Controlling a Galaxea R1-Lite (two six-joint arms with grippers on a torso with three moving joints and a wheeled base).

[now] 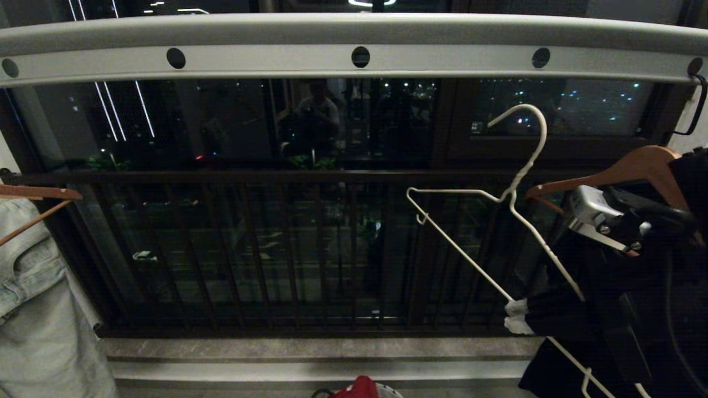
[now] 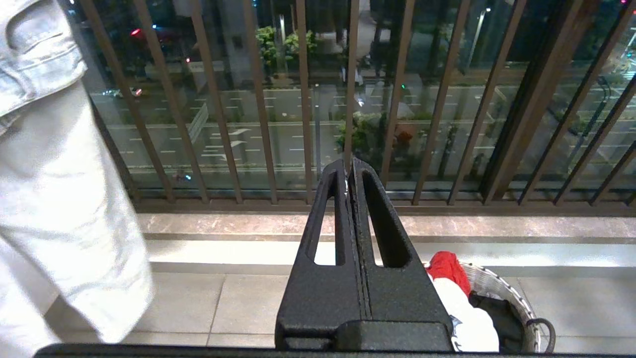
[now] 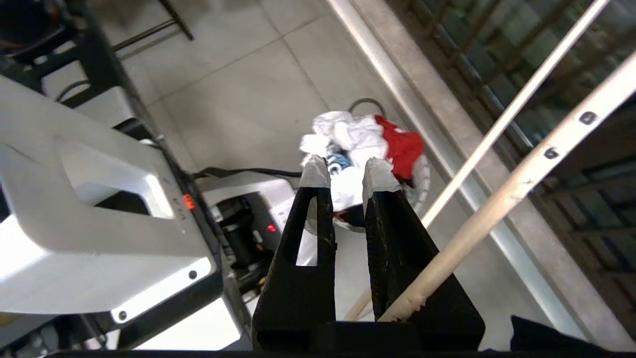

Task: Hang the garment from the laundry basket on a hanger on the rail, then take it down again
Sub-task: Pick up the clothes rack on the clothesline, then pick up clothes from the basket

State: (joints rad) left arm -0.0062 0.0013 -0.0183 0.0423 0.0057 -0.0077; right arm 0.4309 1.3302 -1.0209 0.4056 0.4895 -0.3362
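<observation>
The hanger [image 1: 511, 193] is carried tilted below the rail [image 1: 354, 55], clamped at its lower bar in the right gripper's [image 1: 517, 316] fingers. The garment [image 3: 348, 144] lies in the basket [image 2: 516, 303]. Dressing the hanger is judged next. The left gripper [image 2: 348, 171] is parked, fingers together.

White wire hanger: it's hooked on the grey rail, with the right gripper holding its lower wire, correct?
Not quite. The head view shows the hanger tilted in the air, its hook free below the rail, not on it. The right gripper does hold its lower wire.
</observation>
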